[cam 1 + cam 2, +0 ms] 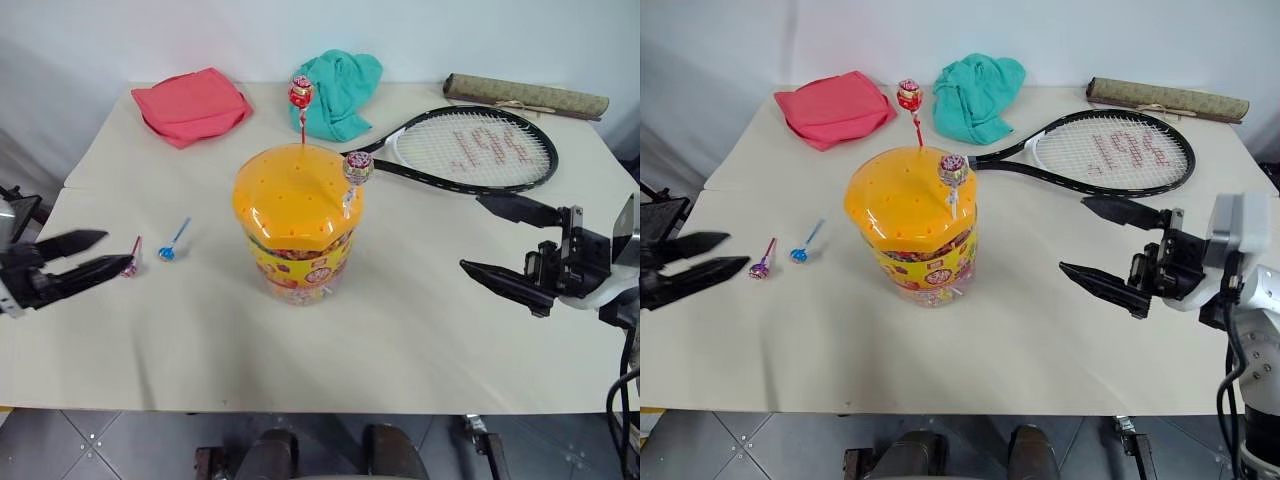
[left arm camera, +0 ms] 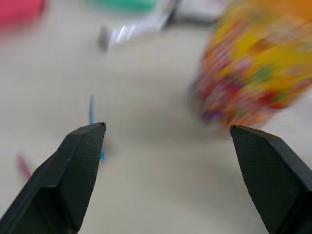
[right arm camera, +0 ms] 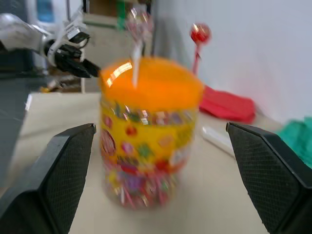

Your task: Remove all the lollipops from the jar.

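Squat clear plastic jar [image 1: 298,225] with glossy orange domed lid dotted with small holes and a yellow-red printed label stands mid desk [image 1: 420,340], between the two hands; a red round-wrapped lollipop [image 1: 300,93] and a pinkish-silver lollipop [image 1: 357,167] stick up from the lid on thin sticks. Left hand [image 1: 88,252] has black tapered fingers spread, empty, with the purple lollipop [image 1: 131,267] and blue lollipop [image 1: 167,253] lying flat on the matte beige desk just beside its fingertips, toward the jar. Right hand [image 1: 482,237] is spread wide and empty, pointing at the jar.
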`<act>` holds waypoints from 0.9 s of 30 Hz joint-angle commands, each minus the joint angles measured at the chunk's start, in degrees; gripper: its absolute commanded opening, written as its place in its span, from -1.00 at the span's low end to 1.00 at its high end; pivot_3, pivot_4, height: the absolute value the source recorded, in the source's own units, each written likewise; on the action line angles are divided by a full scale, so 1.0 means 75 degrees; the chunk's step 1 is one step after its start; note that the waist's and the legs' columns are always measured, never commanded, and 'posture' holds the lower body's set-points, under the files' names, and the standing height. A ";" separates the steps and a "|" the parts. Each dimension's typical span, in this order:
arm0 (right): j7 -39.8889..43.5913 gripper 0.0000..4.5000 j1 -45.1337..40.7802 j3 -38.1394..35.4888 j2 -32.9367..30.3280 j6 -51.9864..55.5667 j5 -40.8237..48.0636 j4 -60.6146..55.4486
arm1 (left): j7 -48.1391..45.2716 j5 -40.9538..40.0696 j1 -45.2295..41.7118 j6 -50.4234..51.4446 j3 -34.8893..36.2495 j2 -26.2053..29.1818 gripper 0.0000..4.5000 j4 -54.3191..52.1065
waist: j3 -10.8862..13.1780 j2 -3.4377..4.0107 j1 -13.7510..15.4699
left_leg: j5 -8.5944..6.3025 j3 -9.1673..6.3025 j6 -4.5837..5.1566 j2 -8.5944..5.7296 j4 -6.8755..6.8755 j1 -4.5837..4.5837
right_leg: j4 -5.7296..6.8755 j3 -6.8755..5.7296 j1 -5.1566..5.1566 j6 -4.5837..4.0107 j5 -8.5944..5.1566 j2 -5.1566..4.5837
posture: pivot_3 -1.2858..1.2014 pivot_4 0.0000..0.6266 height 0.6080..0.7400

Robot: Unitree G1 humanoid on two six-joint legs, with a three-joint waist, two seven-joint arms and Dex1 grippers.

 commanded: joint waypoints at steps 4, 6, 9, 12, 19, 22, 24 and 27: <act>-0.1025 1.00 -0.0962 0.1020 0.0616 0.0374 -0.0216 -0.0500 | -0.0472 -0.1268 -0.1044 0.0482 -0.0348 0.0217 0.92 -0.0666 | 0.0000 -0.0005 0.0042 | 0.0000 -0.0032 0.0001 -0.0011 0.0010 -0.0003 | 0.0020 -0.0001 0.0003 0.0001 0.0001 -0.0007 | 0.03 -0.52 1.00; -0.1278 1.00 -0.1209 0.1312 0.0797 0.0447 -0.0429 -0.0482 | -0.0299 -0.1464 -0.1176 0.0612 -0.0580 0.0102 0.97 -0.1137 | 0.0000 -0.0005 0.0019 | 0.0000 -0.0039 0.0001 -0.0016 0.0011 -0.0005 | 0.0030 0.0002 0.0001 0.0000 0.0001 -0.0010 | 0.03 -0.52 1.00; -0.1358 1.00 -0.1475 0.1776 0.1055 0.0493 -0.0614 -0.0553 | -0.0103 -0.1596 -0.1163 0.0600 -0.0815 -0.0095 0.97 -0.1600 | 0.0000 -0.0005 -0.0032 | 0.0000 -0.0038 0.0001 -0.0014 0.0003 -0.0005 | 0.0033 0.0003 -0.0006 0.0000 0.0001 -0.0007 | 0.03 -0.52 1.00; -0.1482 1.00 -0.1659 0.2057 0.1311 0.0520 -0.0758 -0.0602 | 0.0010 -0.1619 -0.1153 0.0453 -0.0868 -0.0244 0.97 -0.1761 | 0.0000 -0.0005 -0.0149 | 0.0000 -0.0037 0.0001 -0.0012 -0.0003 -0.0005 | 0.0037 -0.0004 -0.0012 0.0000 0.0001 -0.0001 | 0.03 -0.52 1.00; -0.1538 0.92 -0.2077 0.2644 0.1939 0.0433 -0.1219 -0.0349 | 0.0045 -0.1716 -0.1285 0.0204 -0.1068 -0.0446 0.99 -0.2011 | 0.0000 -0.0005 -0.0222 | 0.0000 -0.0033 0.0000 -0.0015 -0.0007 -0.0004 | 0.0041 -0.0007 -0.0019 0.0000 0.0001 0.0003 | 0.03 -0.52 1.00; -0.1508 0.59 -0.2321 0.2852 0.2176 0.0390 -0.1446 -0.0132 | 0.0068 -0.1714 -0.1236 0.0138 -0.1050 -0.0489 1.00 -0.2062 | 0.0000 -0.0004 -0.0220 | 0.0000 -0.0034 0.0001 -0.0015 -0.0005 -0.0004 | 0.0045 -0.0005 -0.0020 0.0000 0.0001 0.0000 | 0.03 -0.52 1.00; -0.1481 0.30 -0.2455 0.2922 0.2283 0.0422 -0.1495 -0.0053 | 0.0057 -0.1680 -0.1162 0.0057 -0.1013 -0.0512 1.00 -0.2063 | 0.0000 -0.0004 -0.0221 | 0.0000 -0.0035 0.0001 -0.0015 -0.0005 -0.0004 | 0.0045 -0.0005 -0.0020 0.0000 0.0001 0.0000 | 0.03 -0.52 1.00; -0.1405 -0.18 -0.2568 0.2972 0.2397 0.0396 -0.1597 0.0044 | 0.0035 -0.1625 -0.1028 -0.0071 -0.0954 -0.0549 1.00 -0.2058 | 0.0000 -0.0004 -0.0221 | 0.0000 -0.0035 0.0001 -0.0015 -0.0005 -0.0004 | 0.0046 -0.0005 -0.0021 0.0000 0.0001 0.0000 | 0.03 -0.52 1.00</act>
